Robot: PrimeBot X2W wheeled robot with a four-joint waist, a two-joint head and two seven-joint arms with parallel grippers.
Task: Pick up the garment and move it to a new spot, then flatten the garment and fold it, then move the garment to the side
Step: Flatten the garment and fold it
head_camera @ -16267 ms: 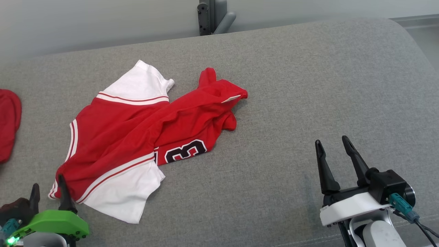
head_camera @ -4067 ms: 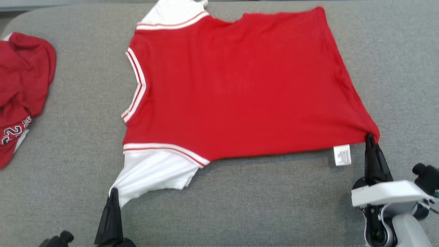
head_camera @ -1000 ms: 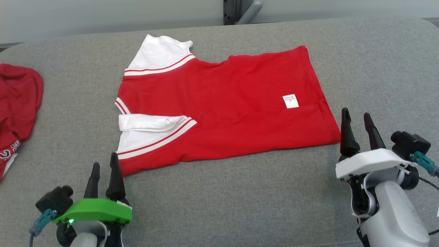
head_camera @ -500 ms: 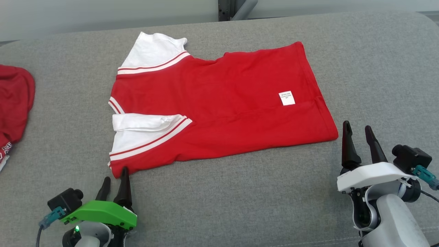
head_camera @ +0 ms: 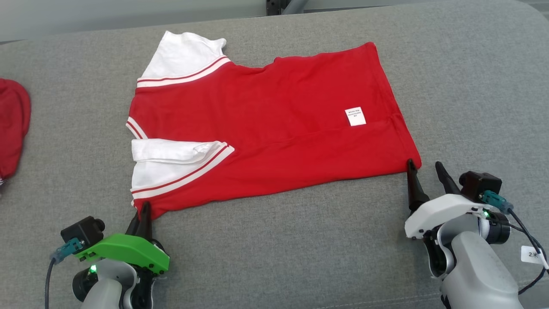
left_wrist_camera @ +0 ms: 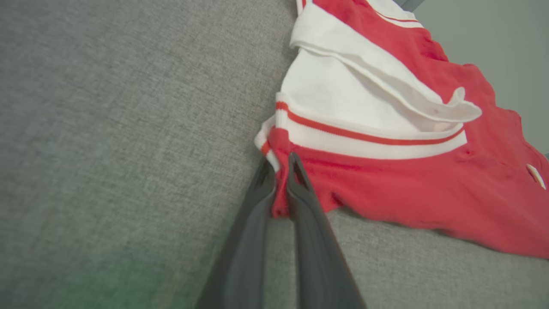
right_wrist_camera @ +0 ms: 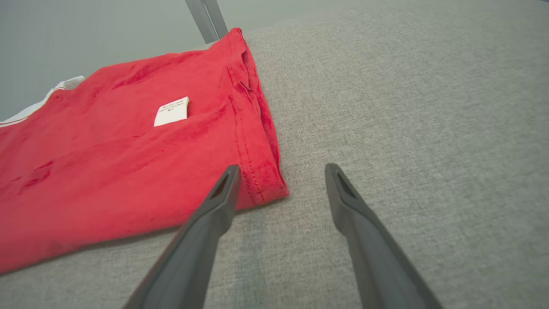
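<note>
A red jersey with white sleeves (head_camera: 274, 124) lies spread on the grey cushion, its near long edge folded over so a white care label (head_camera: 355, 116) faces up. My left gripper (head_camera: 141, 210) is shut on the jersey's near-left corner (left_wrist_camera: 279, 189), just below the striped sleeve seam. My right gripper (head_camera: 424, 169) stands open at the near-right hem corner (right_wrist_camera: 266, 180); its left finger (right_wrist_camera: 223, 193) lies over the hem's edge and its right finger (right_wrist_camera: 343, 193) rests on bare cushion.
A second red garment (head_camera: 13, 124) lies bunched at the cushion's far left edge. The grey cushion (head_camera: 291, 244) runs wide in front of the jersey and to its right. A dark metal post (head_camera: 279, 6) stands behind the cushion's back edge.
My left gripper moved forward and shut on the jersey's near-left corner. My right gripper moved left and down to the near-right hem corner, staying open. The camera tilted slightly.
</note>
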